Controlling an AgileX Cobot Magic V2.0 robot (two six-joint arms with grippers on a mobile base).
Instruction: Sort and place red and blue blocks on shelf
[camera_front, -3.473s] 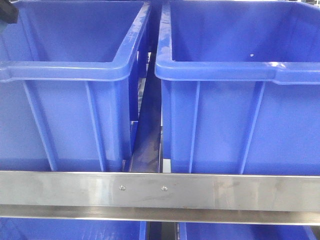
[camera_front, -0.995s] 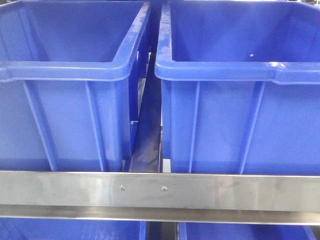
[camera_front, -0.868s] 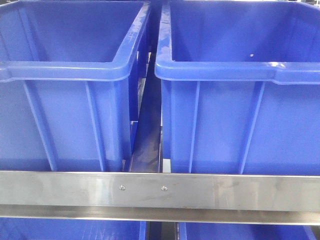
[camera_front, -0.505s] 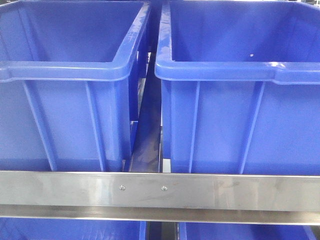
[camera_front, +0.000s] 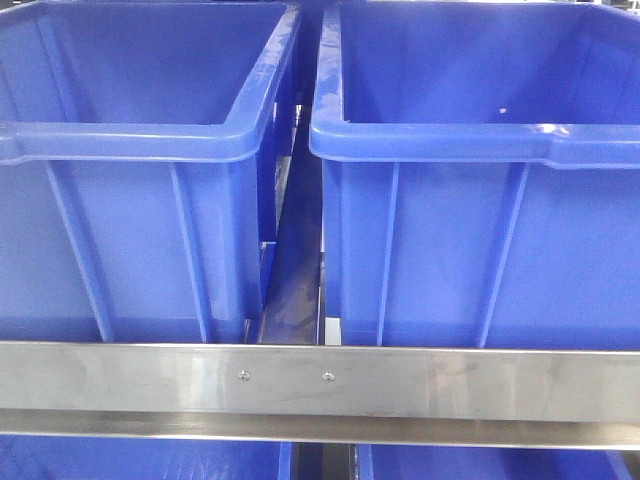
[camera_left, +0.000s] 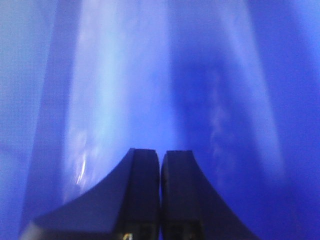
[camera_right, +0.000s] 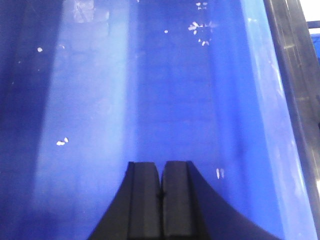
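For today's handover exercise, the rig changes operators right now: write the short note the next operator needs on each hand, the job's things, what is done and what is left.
Left hand: shut, empty, close against a blurred blue surface.
Right hand: shut, empty, facing speckled blue plastic.
Front view: two large dark-blue plastic bins, left and right, sit side by side behind the brushed-steel shelf rail; neither arm appears there.
The red and blue cubes show in no view, so what is done cannot be confirmed.
Left: find both cubes before anything else.

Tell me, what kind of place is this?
Probably a warehouse or factory storage rack: two large blue plastic bins sit side by side on a metal shelf behind a brushed-steel front rail, with more blue bins on the level below.
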